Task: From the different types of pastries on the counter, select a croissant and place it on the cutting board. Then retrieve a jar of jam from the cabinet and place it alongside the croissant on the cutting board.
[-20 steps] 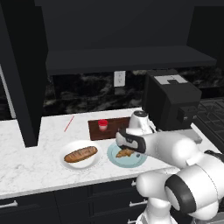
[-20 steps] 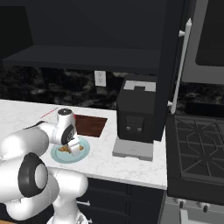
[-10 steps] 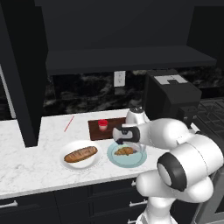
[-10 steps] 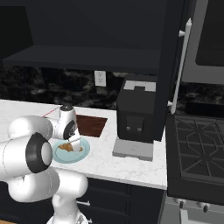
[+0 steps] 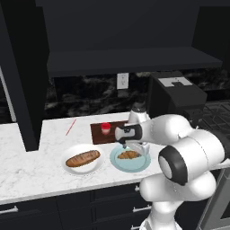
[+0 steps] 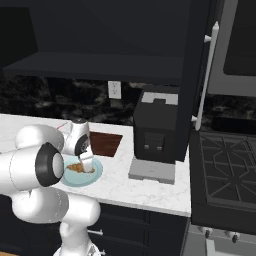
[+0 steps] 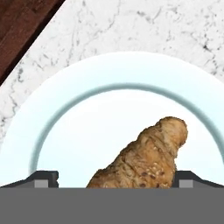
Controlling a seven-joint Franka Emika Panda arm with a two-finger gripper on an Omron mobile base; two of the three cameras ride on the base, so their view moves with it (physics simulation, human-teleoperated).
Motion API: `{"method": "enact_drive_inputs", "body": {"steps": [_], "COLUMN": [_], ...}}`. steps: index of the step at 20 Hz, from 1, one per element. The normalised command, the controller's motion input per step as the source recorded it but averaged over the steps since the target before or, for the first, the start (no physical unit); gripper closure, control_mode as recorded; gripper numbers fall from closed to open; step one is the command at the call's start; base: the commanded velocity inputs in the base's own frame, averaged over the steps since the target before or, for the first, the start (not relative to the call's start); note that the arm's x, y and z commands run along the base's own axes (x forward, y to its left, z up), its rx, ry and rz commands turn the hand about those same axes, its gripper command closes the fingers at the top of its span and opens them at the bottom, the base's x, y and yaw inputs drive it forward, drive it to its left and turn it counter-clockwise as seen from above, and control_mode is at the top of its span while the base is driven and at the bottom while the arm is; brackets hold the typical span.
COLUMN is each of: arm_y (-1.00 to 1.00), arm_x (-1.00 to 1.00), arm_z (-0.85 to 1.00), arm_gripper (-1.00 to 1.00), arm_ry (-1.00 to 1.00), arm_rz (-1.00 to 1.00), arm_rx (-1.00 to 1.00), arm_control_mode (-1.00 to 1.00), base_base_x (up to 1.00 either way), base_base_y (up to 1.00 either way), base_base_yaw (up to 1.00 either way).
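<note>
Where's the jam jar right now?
The jam jar stands on the cutting board, toward its left edge in the left base view, just behind the light-blue plate holding the croissant.

A pale blue plate [image 5: 143, 163] sits near the counter's front edge, a white plate [image 5: 97, 165] just left of it, a thin red stick [image 5: 71, 127] lies far left, a black coffee machine [image 6: 156, 131] stands right, beside a stove [image 6: 225, 169], and a white wall outlet [image 5: 122, 80] hangs behind.

Counter [image 5: 31, 173] carries cutting board [image 5: 98, 134], two plates [image 5: 83, 167], appliance [image 6: 155, 137]
</note>
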Motion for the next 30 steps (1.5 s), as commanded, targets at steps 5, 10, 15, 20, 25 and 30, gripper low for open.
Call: {"method": "enact_drive_inputs", "body": {"steps": [5,10,15,20,25,30], "arm_y": [0.08,0.00,0.00,-0.07,-0.34,-0.14], "arm_x": [0.00,-0.02,0.00,0.24,0.91,0.77], "arm_z": [-0.36,-0.33,0.93,0.97,0.39,0.05], "arm_gripper": [1.00,1.00,1.00,1.00,1.00,1.00], "arm_ry": [0.11,0.14,-0.08,-0.24,-0.10,-0.01], "arm_rz": [-0.01,-0.04,-0.20,-0.20,-0.13,-0.07], "arm_rx": [0.02,0.01,0.01,-0.01,-0.03,-0.06], "arm_control_mode": [-1.00,-1.00,-1.00,-1.00,-1.00,-1.00], "base_base_x": [0.00,0.00,0.00,0.00,0.00,0.00], "base_base_y": [0.00,0.00,0.00,0.00,0.00,0.00], "base_base_yaw": [0.00,0.00,0.00,0.00,0.00,0.00]}}
